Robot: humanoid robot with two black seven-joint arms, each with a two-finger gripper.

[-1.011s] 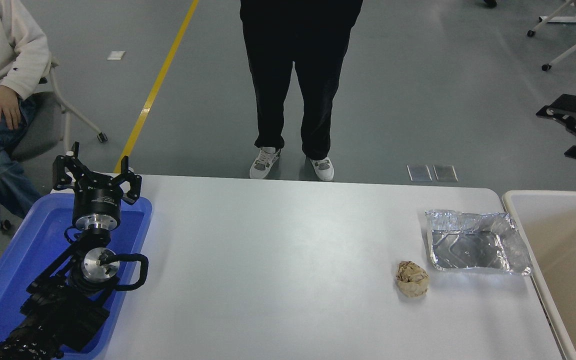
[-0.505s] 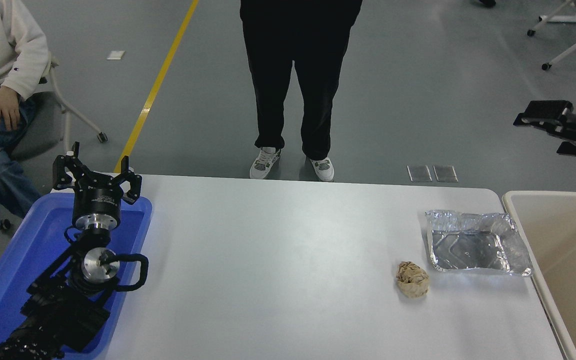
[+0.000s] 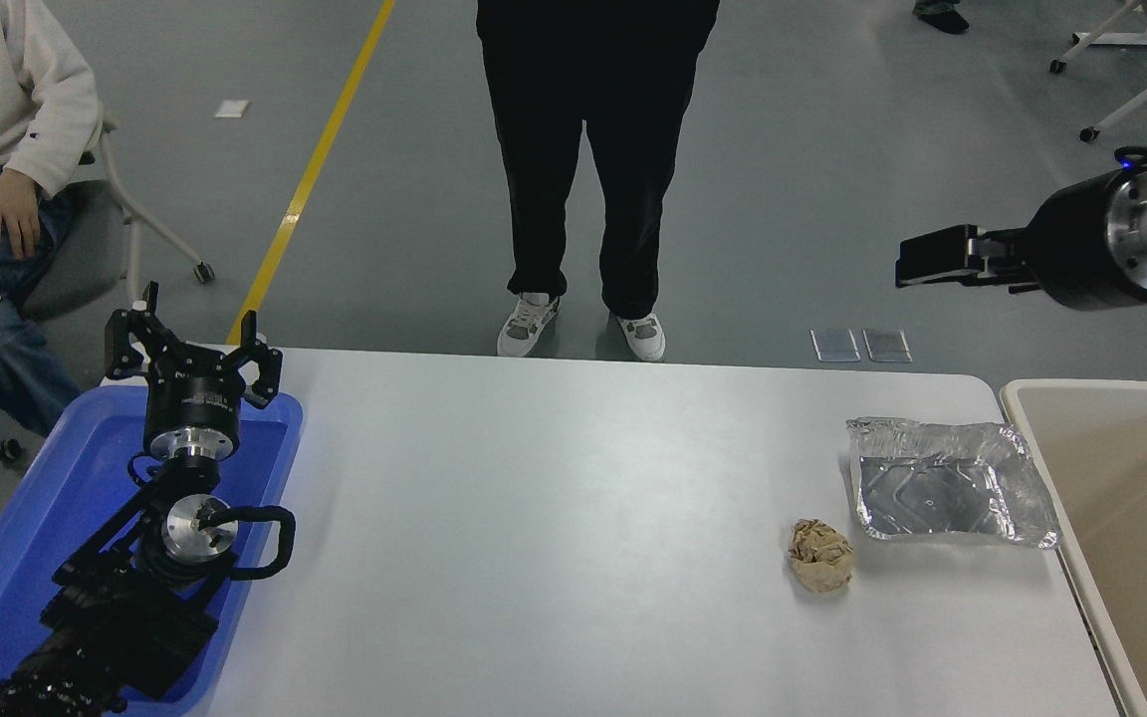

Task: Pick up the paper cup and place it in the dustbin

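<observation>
No paper cup shows anywhere in the head view; it is hidden or out of view. The dustbin point(image 3: 1136, 498), a large beige tub with a pale rounded rim, stands at the table's right end and is cut off by the picture's edge. My right gripper point(image 3: 935, 259) hangs high in the air at the upper right, above and beyond the dustbin's far left corner, pointing left, and I see nothing in it. It is seen side-on. My left gripper point(image 3: 193, 341) is parked open over a blue tray at the lower left.
A crinkled silver foil tray point(image 3: 947, 483) lies just left of the dustbin, with a crumpled brown paper ball point(image 3: 820, 556) in front of it. The blue tray point(image 3: 56, 498) sits at the table's left end. One person stands at the far edge, another sits at the upper left.
My right arm has risen and swung left from the right edge, so more of its wrist now shows. The left arm and the things on the table have not moved.
</observation>
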